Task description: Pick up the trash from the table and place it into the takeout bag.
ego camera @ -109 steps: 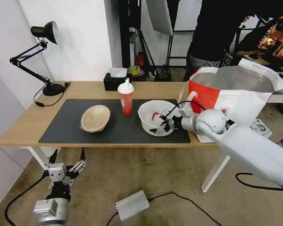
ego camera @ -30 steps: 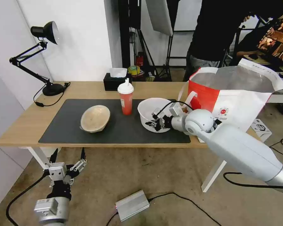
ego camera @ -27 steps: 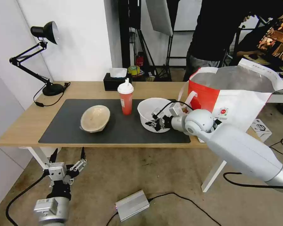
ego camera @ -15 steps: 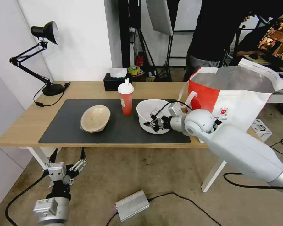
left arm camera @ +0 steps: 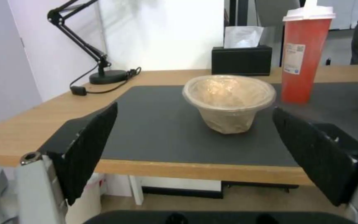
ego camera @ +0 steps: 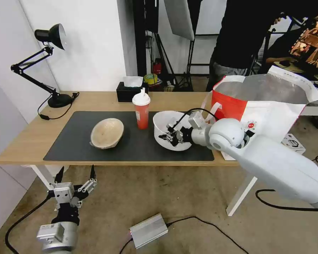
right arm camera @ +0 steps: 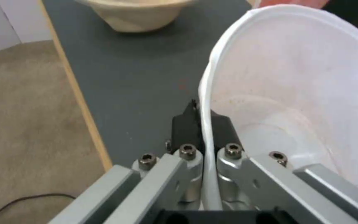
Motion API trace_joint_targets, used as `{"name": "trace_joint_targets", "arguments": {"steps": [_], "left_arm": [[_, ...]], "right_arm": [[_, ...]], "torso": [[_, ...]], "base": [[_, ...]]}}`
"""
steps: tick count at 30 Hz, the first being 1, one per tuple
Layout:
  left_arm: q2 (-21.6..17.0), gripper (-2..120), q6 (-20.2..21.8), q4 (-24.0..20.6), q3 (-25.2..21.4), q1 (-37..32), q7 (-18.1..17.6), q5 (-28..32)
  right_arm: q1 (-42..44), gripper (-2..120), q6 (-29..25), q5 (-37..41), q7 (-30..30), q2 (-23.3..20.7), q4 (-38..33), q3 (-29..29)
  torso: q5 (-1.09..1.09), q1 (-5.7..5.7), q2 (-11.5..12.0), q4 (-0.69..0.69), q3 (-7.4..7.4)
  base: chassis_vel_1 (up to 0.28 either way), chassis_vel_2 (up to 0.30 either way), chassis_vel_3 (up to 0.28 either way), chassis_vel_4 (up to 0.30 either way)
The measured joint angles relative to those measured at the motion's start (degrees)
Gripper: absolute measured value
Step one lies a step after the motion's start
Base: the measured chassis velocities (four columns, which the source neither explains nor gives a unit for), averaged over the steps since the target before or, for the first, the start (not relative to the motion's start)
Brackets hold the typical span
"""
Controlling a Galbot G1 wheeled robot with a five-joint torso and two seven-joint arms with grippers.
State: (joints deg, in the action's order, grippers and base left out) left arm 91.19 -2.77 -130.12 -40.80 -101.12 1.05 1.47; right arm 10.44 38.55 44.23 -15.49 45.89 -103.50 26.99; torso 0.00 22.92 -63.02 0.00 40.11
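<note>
The right tool (right arm camera: 204,124) is pinching the rim of the large white bowl (ego camera: 168,121), one pad outside the wall and one inside, near the front edge of the counter (ego camera: 31,137) at the right end of the dark mat (ego camera: 77,141). The bowl sits tipped, its mouth turned toward the counter's right end. The takeout bag (ego camera: 268,106) stands open at the counter's right end, just beyond the arm; by the look of it, nothing has gone in yet.

So the task is barely begun: one grasp made, no item delivered. The red cup (ego camera: 141,110) stands upright toward the mat's back edge, and the beige bowl (ego camera: 107,132) lies farther toward the left end, both untouched. The left tool (ego camera: 73,186) hangs below the counter's front edge at its left end, fingers spread wide.

Compared with 3.6 s ago, the white bowl was then sitting level with red scraps visible inside; it has since been tilted and drawn slightly leftward, while cup, beige bowl and bag have kept their places.
</note>
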Motion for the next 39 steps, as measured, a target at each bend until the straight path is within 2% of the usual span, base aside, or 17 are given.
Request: {"name": "trace_joint_targets", "arguments": {"steps": [21,39], "left_arm": [[0.0,100,0.0,0.4,0.3,0.2,0.0,-0.2],[0.0,100,0.0,0.4,0.2,0.3,0.0,-0.2]], "right_arm": [[-3.7,0,0.3,-0.6,-0.2,-2.3,-7.6,2.2],[-16.0,0,0.4,2.5,-1.4,-1.6,-7.4,7.0]], "torso": [[0.0,0.0,0.0,0.0,0.0],[0.0,0.0,0.0,0.0,0.0]], "base": [[0.0,0.0,0.0,0.0],[0.0,0.0,0.0,0.0]]}}
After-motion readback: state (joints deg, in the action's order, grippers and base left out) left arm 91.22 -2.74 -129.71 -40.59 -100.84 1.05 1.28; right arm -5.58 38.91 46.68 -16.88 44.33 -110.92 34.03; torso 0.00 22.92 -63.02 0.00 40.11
